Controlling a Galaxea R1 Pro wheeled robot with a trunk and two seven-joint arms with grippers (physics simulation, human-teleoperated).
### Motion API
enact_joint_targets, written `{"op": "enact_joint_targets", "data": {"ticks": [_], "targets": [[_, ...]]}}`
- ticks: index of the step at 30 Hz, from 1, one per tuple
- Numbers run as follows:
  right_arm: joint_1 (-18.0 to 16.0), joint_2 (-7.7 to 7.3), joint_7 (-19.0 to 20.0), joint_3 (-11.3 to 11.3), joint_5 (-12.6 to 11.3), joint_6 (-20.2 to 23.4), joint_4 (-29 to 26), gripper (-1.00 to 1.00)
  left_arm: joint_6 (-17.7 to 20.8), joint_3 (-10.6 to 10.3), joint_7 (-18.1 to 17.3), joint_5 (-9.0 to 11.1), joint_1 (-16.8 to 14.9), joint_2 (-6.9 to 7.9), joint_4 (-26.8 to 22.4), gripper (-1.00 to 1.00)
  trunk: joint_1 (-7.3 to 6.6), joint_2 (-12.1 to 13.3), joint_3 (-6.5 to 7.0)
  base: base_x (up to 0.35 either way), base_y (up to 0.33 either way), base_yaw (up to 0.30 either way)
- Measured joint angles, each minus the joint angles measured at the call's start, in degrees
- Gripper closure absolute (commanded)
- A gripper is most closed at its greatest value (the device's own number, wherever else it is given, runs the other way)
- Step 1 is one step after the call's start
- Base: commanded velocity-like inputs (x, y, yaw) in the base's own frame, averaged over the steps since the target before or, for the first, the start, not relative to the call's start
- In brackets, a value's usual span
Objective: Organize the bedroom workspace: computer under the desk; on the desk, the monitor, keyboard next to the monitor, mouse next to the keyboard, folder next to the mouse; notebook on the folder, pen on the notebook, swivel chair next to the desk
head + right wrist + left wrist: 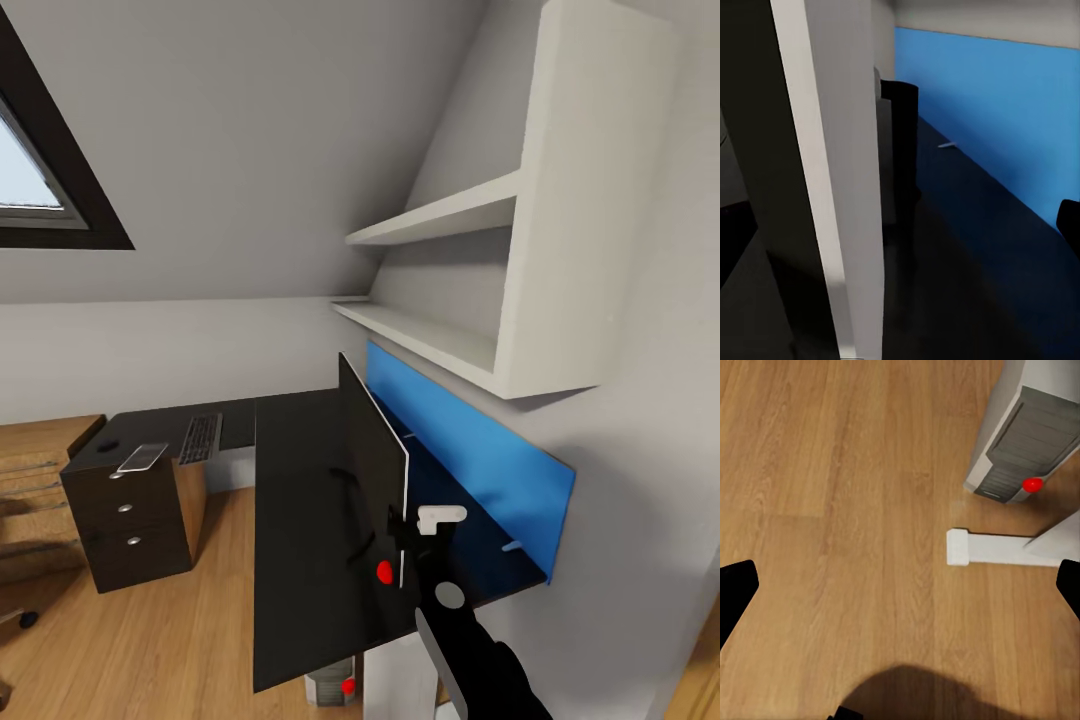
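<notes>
The monitor [372,470] stands on the black desk [300,560], seen edge-on, with a red light at its near lower corner. My right gripper [422,535] is at that near edge, open. In the right wrist view the monitor's silver edge [844,187] rises close between the spread fingertips [1069,225], and its black stand [900,150] is behind. The keyboard [200,438] lies on the far wing of the desk. The grey computer [1020,442] with a red light stands on the floor below my open left gripper [900,585], and it shows under the desk [335,688].
A blue wall panel [470,460] backs the desk, with white shelves [450,290] above. A flat pale grey item [143,457] rests over the drawer unit [130,530]. A wooden dresser [35,500] stands at the left. A white desk foot [990,547] lies beside the computer.
</notes>
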Motion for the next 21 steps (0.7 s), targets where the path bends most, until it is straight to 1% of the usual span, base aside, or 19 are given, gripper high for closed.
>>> {"op": "enact_joint_targets", "data": {"ticks": [5,12,21], "targets": [[0.01,0.04,0.03,0.02,-0.03,0.01,0.03,-1.0,0.0,0.02,0.0,0.0,-0.01,0.0,-0.01,-1.0,0.0,0.0,0.0,0.0,0.0,-0.083],[0.01,0.04,0.03,0.02,-0.03,0.05,0.04,-1.0,0.0,0.04,0.01,0.0,0.01,0.0,-0.01,-1.0,0.0,0.0,0.0,0.0,0.0,-0.137],[0.0,0.03,0.01,0.02,-0.01,0.08,0.05,-1.0,0.0,0.06,0.01,0.0,-0.01,0.0,-0.02,-1.0,0.0,0.0,0.0,0.0,0.0,-0.031]]}}
